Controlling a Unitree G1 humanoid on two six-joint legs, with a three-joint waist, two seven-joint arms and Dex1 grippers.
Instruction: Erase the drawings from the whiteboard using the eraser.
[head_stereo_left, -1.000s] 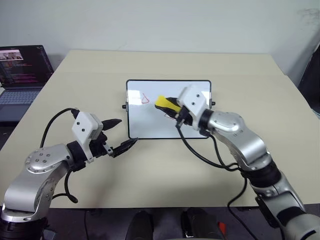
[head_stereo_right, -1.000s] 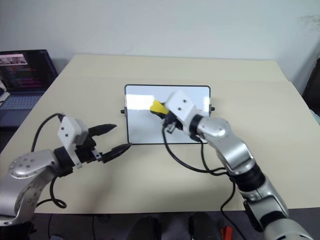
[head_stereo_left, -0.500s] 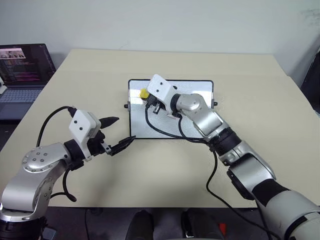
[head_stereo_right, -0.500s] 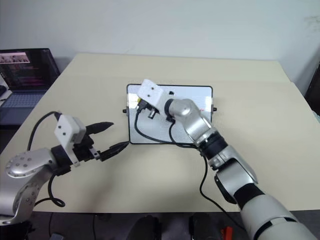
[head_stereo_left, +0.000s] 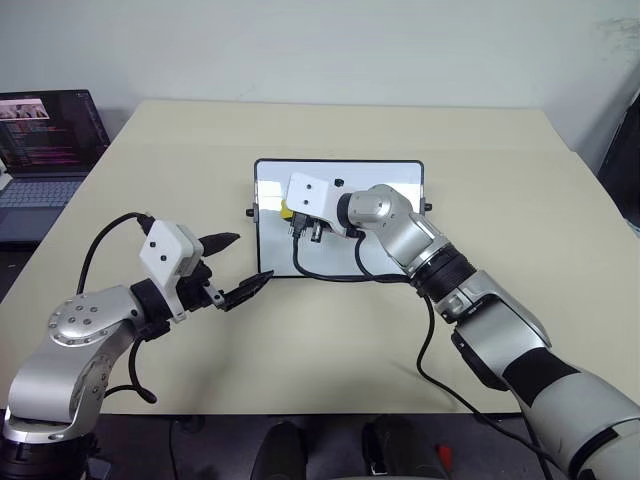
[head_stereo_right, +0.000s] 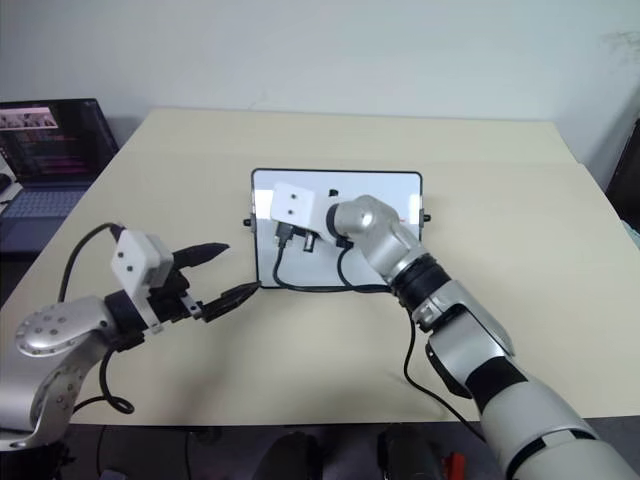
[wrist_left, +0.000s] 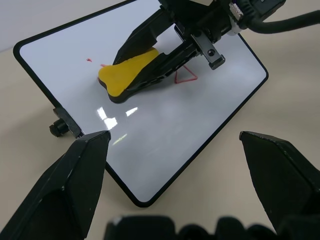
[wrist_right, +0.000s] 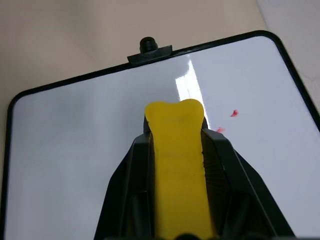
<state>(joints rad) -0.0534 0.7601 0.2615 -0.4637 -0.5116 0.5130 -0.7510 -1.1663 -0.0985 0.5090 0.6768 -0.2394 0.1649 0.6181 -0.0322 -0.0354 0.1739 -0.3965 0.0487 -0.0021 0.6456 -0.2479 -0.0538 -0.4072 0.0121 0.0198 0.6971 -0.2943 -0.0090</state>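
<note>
The whiteboard (head_stereo_left: 272, 178) stands tilted at the table's middle. My right gripper (wrist_right: 176, 132) is shut on the yellow eraser (wrist_right: 177, 150), and the eraser (wrist_left: 131, 71) rests flat on the board's left part. Of the drawings, a small red triangle (wrist_left: 185, 77) shows just behind the right fingers, and tiny red specks (wrist_right: 233, 113) lie beside the eraser's tip. My left gripper (head_stereo_left: 238, 266) hovers open off the board's near left corner, with nothing between its fingers (wrist_left: 85, 175).
An open laptop (head_stereo_left: 45, 150) stands off the table's left edge. The right wrist's black cable (head_stereo_left: 330, 275) loops over the board's near edge. A black knob (wrist_right: 146, 44) sticks out from the board's short side.
My right gripper has carried the eraser from the board's middle to its left part. The red triangle there is down to specks. The left arm has stayed put.
</note>
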